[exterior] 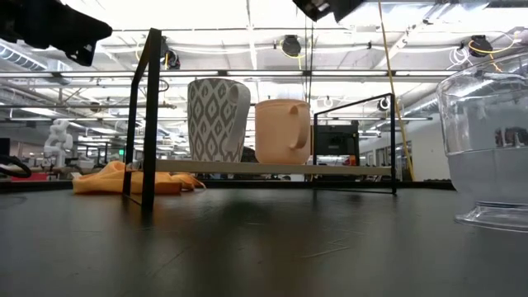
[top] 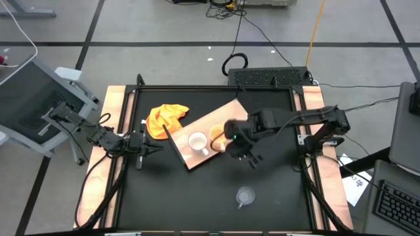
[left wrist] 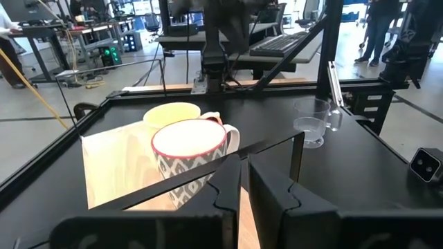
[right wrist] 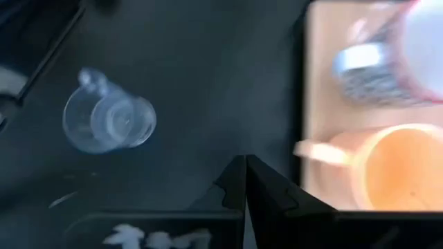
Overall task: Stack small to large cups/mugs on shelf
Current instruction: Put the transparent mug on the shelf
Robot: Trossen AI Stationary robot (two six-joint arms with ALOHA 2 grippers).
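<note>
The shelf [top: 216, 121], a light wooden board on black legs, bears the white patterned mug [top: 197, 141] and the yellow-orange mug [top: 217, 134], both upright on their bases side by side. The clear glass cup [top: 245, 196] stands on the black table nearer the front edge. My right gripper [right wrist: 244, 173] is shut and empty. It hovers high over the table just off the shelf's near-right edge, beside the yellow-orange mug [right wrist: 401, 166], with the glass cup [right wrist: 107, 119] below and farther off. My left gripper [left wrist: 243, 181] waits shut at the table's left, pointing level at the white mug [left wrist: 190, 155].
A yellow-orange cloth [top: 166, 119] lies on the table at the shelf's far-left corner. A black frame [top: 216, 88] with wooden side rails borders the table. Bare black tabletop lies around the glass cup.
</note>
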